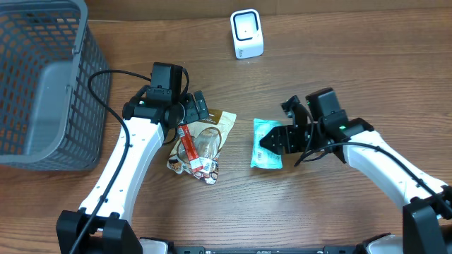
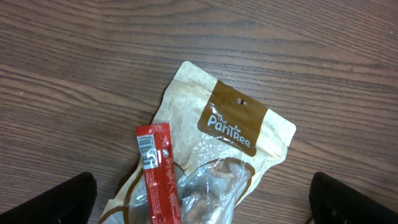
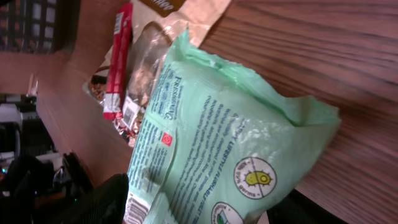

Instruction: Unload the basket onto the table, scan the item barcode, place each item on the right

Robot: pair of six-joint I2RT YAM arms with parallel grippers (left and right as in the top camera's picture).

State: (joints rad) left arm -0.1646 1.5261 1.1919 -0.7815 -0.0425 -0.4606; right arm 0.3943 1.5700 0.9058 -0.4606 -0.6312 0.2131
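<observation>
The green packet [image 1: 265, 144] is held up above the middle of the table [image 1: 353, 63], just right of the other goods, its printed back turned toward the right wrist camera; a small striped patch at its low edge may be the barcode, but it is too small to be sure. The right gripper [image 1: 277, 140] has it from the right-hand side: the jaws stand fairly wide, one dark finger [image 3: 102, 199] on each flank of the packet, and they appear to be closed on it, the film puffed up between them. So the step in hand looks like the pick-up, with the scan itself not yet begun. The white scanner [image 1: 247, 33] stands at the far edge of the table, well apart from the packet, so the next move calls for carrying the packet across and turning it so the code faces the scanner's window without crumpling that patch. The left gripper [image 1: 189, 109] hangs wide open and empty over the brown snack pouch [image 2: 230, 143] and the red stick [image 2: 158, 180] lying on it, and the grey basket [image 1: 42, 106] sits far left
</observation>
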